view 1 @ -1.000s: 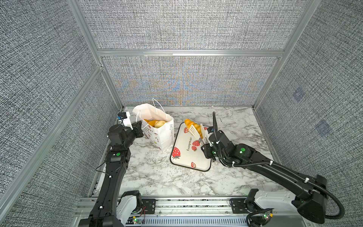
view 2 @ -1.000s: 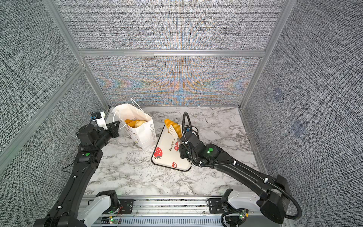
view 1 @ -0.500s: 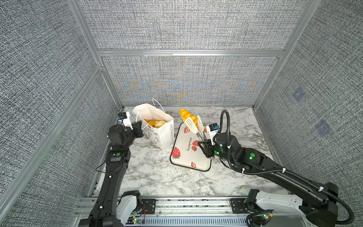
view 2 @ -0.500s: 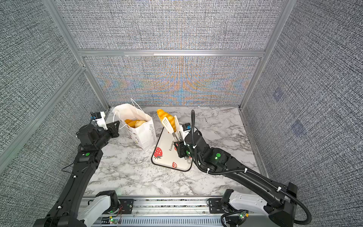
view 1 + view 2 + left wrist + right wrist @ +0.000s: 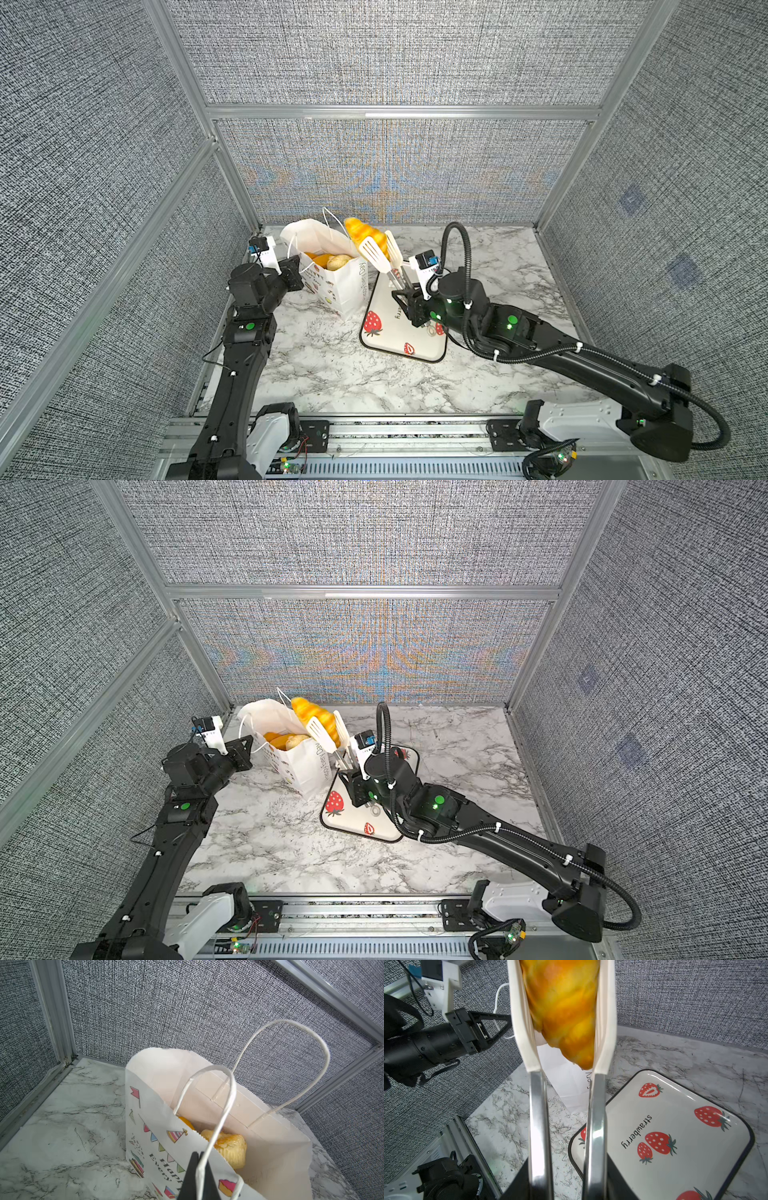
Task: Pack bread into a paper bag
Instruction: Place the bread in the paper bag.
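A: Why is the left gripper (image 5: 198,1156) pressed together on the thin cord handle (image 5: 220,1113)?
B: Likely to steady the stiff white paper bag (image 5: 338,286) and hold its mouth wide. Glossy rolls (image 5: 230,1147) lie inside, just beyond its fingertips.
A: And the right gripper (image 5: 405,299)?
B: It squeezes steel tongs (image 5: 538,1126). Their slotted white heads clamp a striped golden croissant (image 5: 564,1012) far out ahead of it, raised beside the bag's rim. The smooth strawberry tray (image 5: 685,1105) lies beneath it.

Golden-orange bread (image 5: 360,230), strawberry-print tray (image 5: 390,337)
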Robot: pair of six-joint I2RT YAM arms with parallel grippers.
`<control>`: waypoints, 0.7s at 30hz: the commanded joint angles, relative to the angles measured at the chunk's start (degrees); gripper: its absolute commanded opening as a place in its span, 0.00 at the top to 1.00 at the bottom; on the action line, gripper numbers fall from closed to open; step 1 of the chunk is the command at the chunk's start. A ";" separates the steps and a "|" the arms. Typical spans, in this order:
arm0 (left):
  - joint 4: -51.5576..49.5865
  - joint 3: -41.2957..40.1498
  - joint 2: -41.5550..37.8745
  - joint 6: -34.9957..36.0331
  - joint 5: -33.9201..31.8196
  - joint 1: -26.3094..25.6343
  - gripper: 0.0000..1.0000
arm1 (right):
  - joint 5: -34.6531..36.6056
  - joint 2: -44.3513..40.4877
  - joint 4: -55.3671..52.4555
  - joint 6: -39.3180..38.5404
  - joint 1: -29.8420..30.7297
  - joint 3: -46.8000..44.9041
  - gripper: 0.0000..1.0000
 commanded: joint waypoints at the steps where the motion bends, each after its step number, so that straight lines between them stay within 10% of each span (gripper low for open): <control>1: 0.88 -0.19 0.06 0.57 -0.50 0.03 1.00 | -1.17 2.12 5.38 -1.82 0.68 2.74 0.61; 21: 0.65 -0.15 0.15 0.71 -0.80 0.04 1.00 | -5.72 18.99 1.44 -3.15 1.16 21.32 0.60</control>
